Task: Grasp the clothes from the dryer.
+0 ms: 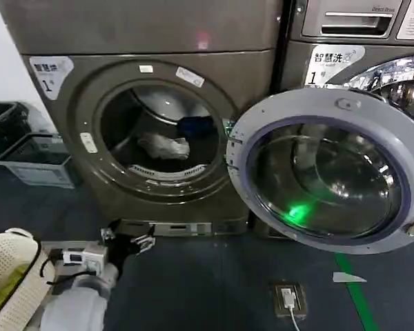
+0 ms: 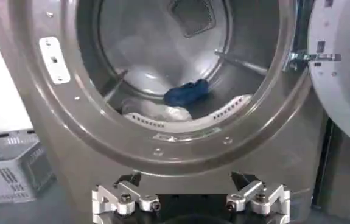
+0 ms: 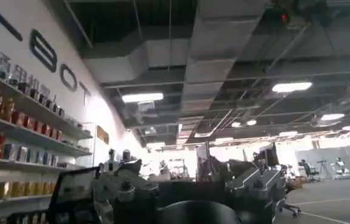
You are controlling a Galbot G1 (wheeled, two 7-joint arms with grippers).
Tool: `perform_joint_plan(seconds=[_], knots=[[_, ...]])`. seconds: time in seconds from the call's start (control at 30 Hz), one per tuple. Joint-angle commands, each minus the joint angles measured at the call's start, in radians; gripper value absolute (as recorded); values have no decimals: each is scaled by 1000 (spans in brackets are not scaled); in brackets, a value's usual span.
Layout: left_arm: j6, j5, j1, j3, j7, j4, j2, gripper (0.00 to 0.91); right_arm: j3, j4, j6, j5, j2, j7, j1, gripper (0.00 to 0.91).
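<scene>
The dryer [image 1: 152, 131] stands with its glass door [image 1: 328, 176] swung wide, the clothes [image 1: 164, 145] — whitish bundle and dark blue garment [image 2: 187, 93] — lying in the drum, while the left gripper [image 2: 190, 198] hovers low before the porthole, jaws spread and empty.

You see the dryer [image 1: 148, 131] standing on the dark floor [image 1: 214, 289], door open. In its drum, the whitish-grey bundle [image 1: 164, 146] lies at six o'clock, with the dark blue garment [image 1: 195, 126] at its two o'clock.
</scene>
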Motion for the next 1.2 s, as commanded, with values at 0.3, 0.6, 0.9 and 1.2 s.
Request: perform_joint_plan(seconds=[0.3, 0.6, 0.9, 1.2], knots=[[49, 5, -1, 12, -2, 8, -5, 907, 2, -8, 5, 6, -4, 1, -6, 907], [49, 5, -3, 10, -9, 12, 0, 907, 6, -7, 2, 6, -10, 1, -13, 907], [49, 5, -8, 12, -10, 15, 5, 907, 8, -8, 3, 6, -5, 2, -19, 907], [49, 28, -7, 13, -6, 17, 10, 907, 6, -4, 1, 6, -8, 2, -15, 907]])
